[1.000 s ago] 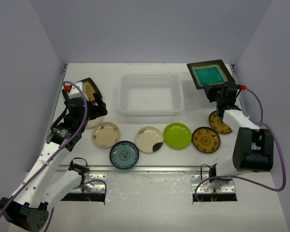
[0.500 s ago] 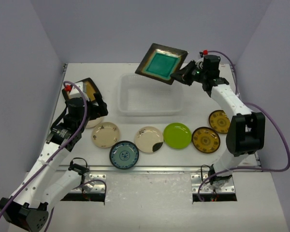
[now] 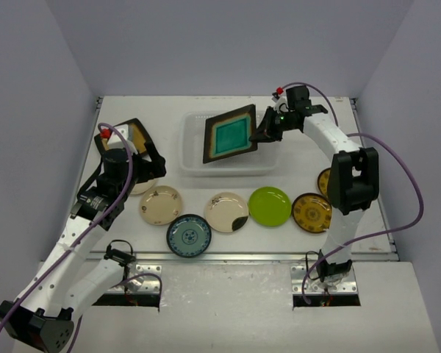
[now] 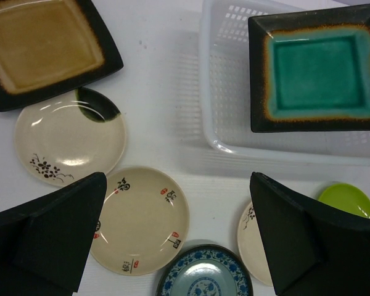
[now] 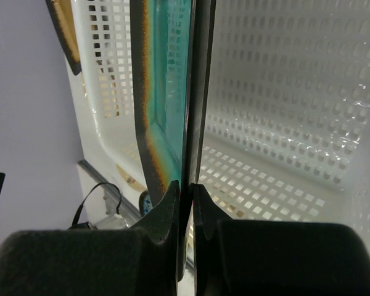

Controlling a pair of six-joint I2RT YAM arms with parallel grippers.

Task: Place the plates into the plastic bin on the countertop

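My right gripper (image 3: 260, 133) (image 5: 186, 190) is shut on the rim of the teal square plate (image 3: 229, 137) (image 5: 166, 92) and holds it tilted over the plastic bin (image 3: 193, 166) (image 5: 283, 111). The bin holds nothing else. My left gripper (image 3: 148, 166) (image 4: 179, 240) is open and empty above the left plates. The amber square plate (image 3: 137, 132) (image 4: 43, 46) lies at the left. In a row lie cream plates (image 3: 160, 204) (image 3: 226, 212), a blue-white plate (image 3: 189, 235) (image 4: 203, 274), a lime green plate (image 3: 270, 206) and a brown-yellow plate (image 3: 313, 212).
Another cream plate with a dark patch (image 4: 68, 139) lies under my left arm. A second brown-yellow plate (image 3: 325, 182) is partly hidden behind my right arm. A metal rail (image 3: 228, 256) runs along the near edge. Grey walls enclose the countertop (image 3: 169, 118).
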